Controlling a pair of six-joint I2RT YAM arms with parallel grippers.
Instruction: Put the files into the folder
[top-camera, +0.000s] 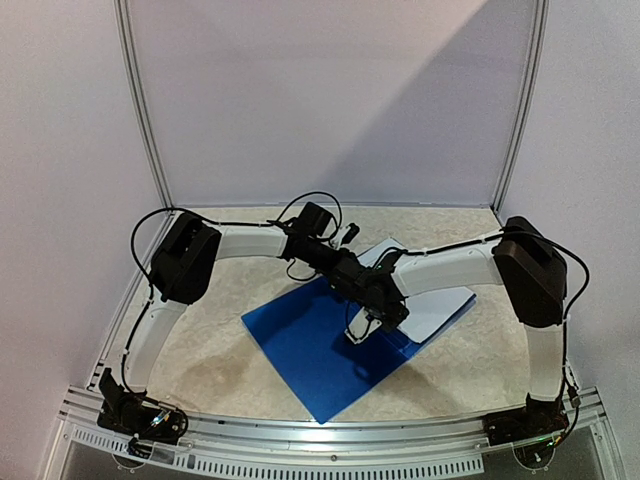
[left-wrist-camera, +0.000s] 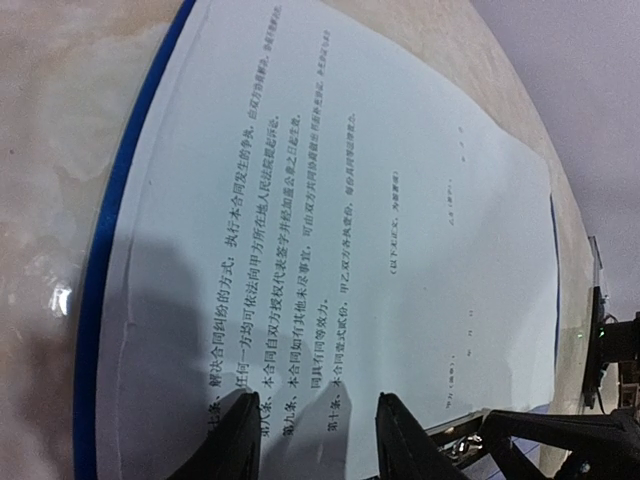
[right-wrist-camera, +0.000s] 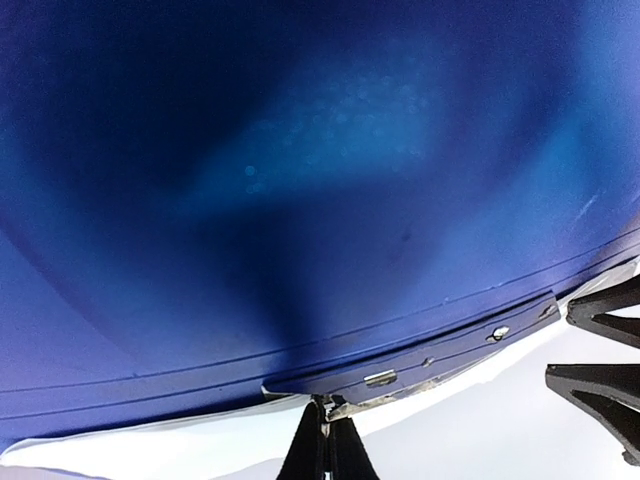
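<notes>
The blue folder lies open on the table. The white files, printed with black text, rest on its right half. In the left wrist view the files lie flat with the folder's blue edge showing along one side. My left gripper hovers open just over the sheet's end near the metal clip. My right gripper is shut, its tips against the metal clip at the folder's spine. Whether it pinches the clip is unclear. Both grippers meet at the folder's middle.
White booth walls and metal posts enclose the beige table. The two arms cross over the folder's centre, left arm elbow and right arm elbow raised at the sides. The left gripper's fingers show close by in the right wrist view.
</notes>
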